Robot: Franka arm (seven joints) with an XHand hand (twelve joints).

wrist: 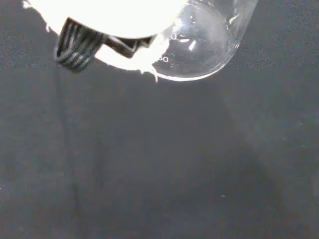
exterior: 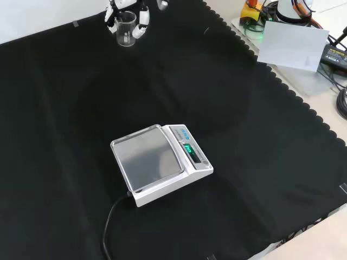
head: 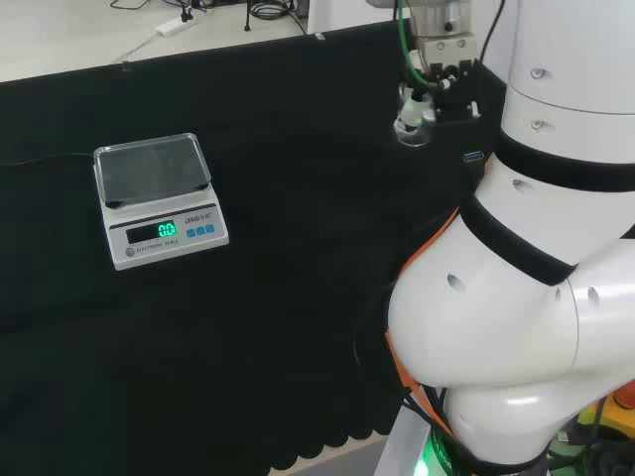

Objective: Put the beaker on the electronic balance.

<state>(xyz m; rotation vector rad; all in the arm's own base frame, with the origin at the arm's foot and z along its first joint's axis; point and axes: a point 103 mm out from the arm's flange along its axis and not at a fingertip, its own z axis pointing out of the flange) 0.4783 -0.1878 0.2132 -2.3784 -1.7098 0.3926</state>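
Where fingers (exterior: 142, 17) curl: clear cylindrical beaker (exterior: 126, 28).

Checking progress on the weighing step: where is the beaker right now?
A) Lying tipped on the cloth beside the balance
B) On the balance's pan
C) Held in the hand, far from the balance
C: the hand's fingers curl round the beaker at the cloth's far edge; the balance pan is bare.

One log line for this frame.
hand: shut on beaker | beaker: at cloth's far edge, front view | balance: pan bare | placement: not yet done
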